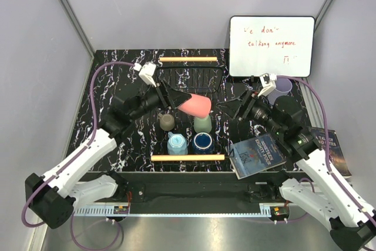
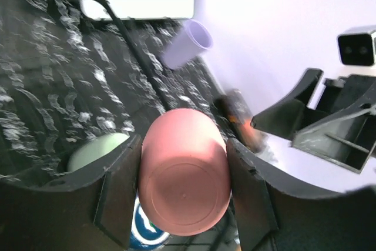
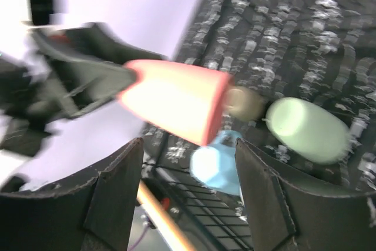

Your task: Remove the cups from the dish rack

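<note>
At the near edge of the bench (image 1: 106,95), a book (image 1: 257,154) is seen lying just right of the dish rack (image 1: 188,157), beside its near wooden handle. Inside the rack, the light blue mug (image 1: 177,144) and the dark navy mug (image 1: 202,141) are set side by side, closest to that handle. Just behind them, also within the wires, the beige mug (image 1: 167,121) and the pale green tumbler (image 1: 202,124) are found. Above the middle of the rack a pink cup (image 1: 197,106) is held on its side, its base turned toward the left arm. It is pinched between the fingers of the left pincer (image 2: 183,163). The right pincer (image 3: 189,163) is spread, with nothing between its fingers, and is pointed at the pink cup from the right, near it but apart. Farther back, outside the rack on the bench, the lavender tumbler (image 1: 283,85) is placed just in front of the whiteboard (image 1: 271,46).
</note>
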